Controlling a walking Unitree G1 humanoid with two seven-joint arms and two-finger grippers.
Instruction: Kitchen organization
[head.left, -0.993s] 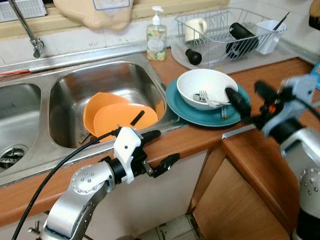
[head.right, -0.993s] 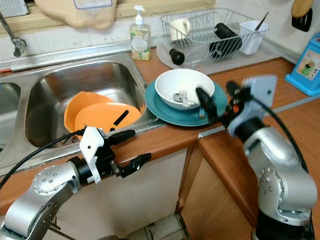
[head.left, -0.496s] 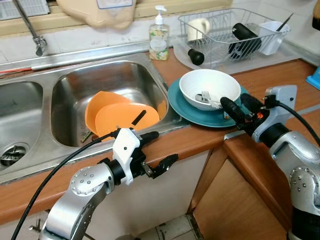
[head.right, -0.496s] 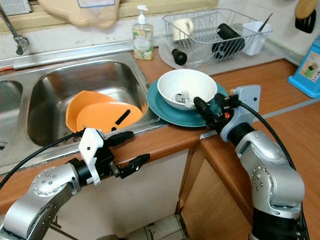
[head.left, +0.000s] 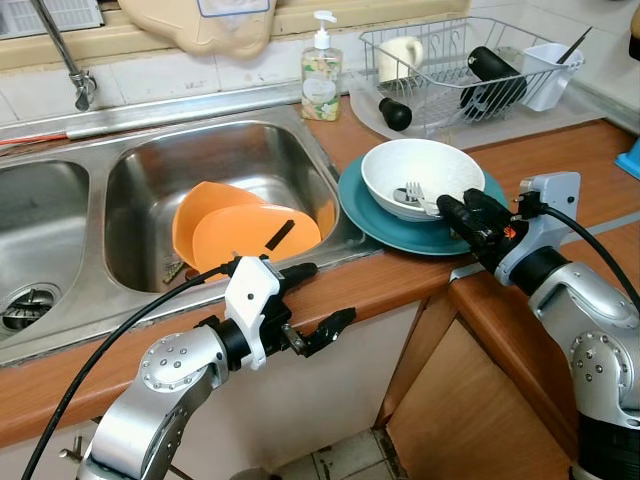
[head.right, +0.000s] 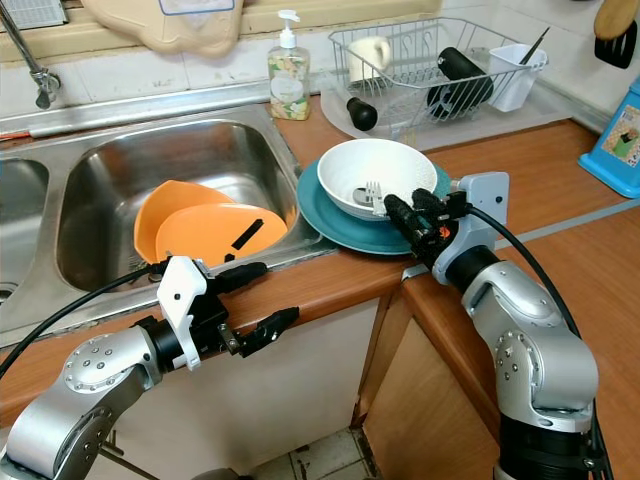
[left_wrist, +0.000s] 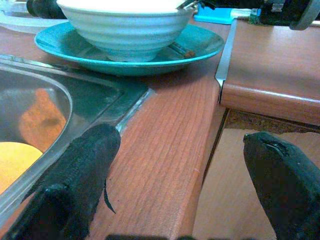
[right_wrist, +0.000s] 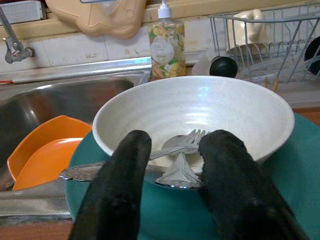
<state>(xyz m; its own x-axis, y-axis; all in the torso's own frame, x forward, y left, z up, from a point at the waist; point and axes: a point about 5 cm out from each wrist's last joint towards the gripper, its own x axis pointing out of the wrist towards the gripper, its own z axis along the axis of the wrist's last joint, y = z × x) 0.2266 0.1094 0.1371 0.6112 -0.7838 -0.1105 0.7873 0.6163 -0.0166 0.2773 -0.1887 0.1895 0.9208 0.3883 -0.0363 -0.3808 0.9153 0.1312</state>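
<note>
Bowl: white bowl (head.left: 422, 177), ribbed outside, glossy, standing on the teal plate (head.left: 372, 215) on the counter just right of the sink.
Cutlery: a metal fork (right_wrist: 182, 143) and spoon (right_wrist: 178, 172) lie in the bowl, handles over its near rim.
Right gripper: right gripper (head.right: 410, 212) at the bowl's near-right rim, its two black fingers (right_wrist: 227, 180) spread a little, one each side of the cutlery handles, pinching nothing.
Left gripper: left gripper (head.left: 315, 297) low at the near counter edge, in front of the sink, fingers wide apart, holding nothing.
Sink: double steel sink (head.left: 245, 150), shiny; the right basin holds two orange plates (head.left: 255, 235) leaning together, a short black strip on the front one.
Far side: soap bottle (head.left: 319, 70) with pump behind the sink's right corner; tap (head.left: 75, 85) at far left on the tiled wall.
Rack: wire dish rack (head.left: 455, 65) at far right, holding a cream mug (head.left: 400, 55), a black bottle (head.left: 490, 80) and a white cup (head.left: 546, 72); a black round item (head.left: 394, 114) lies just in front of it.
Surface: reddish-brown wood-grain counter (head.left: 560, 150), with a metal strip at the seam right of the plate.
Below: brown cabinet door (head.left: 470, 420); tiled floor beneath.
Right edge: blue box (head.right: 618, 135) on the counter.
</note>
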